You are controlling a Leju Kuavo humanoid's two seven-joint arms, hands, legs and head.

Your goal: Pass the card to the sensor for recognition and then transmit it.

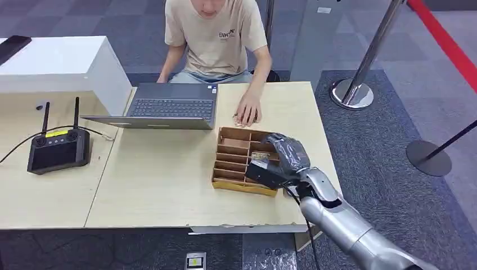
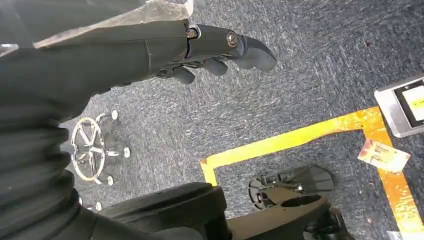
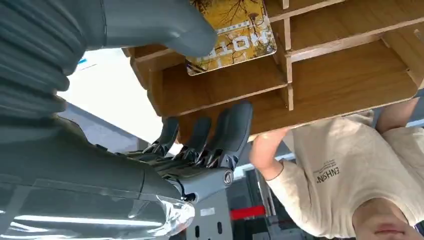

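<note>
While the right hand hovers over the wooden tray at centre-right of the head view, the task looks barely begun: the card, yellow with printed letters, lies in a tray compartment, and the right wrist view shows the thumb just at its edge with the fingers spread apart past the tray wall, holding nothing. Gripping the card, showing it to a sensor and handing it over all appear left to do; which object is the sensor I cannot tell. The left hand hangs over the carpet, fingers open and holding nothing, with a loose card lying on yellow floor tape. Around the tray on the bench are a laptop in the upper middle, a controller at left, and a person's hand resting just beyond the tray, close enough to be in the way of a lift.
</note>
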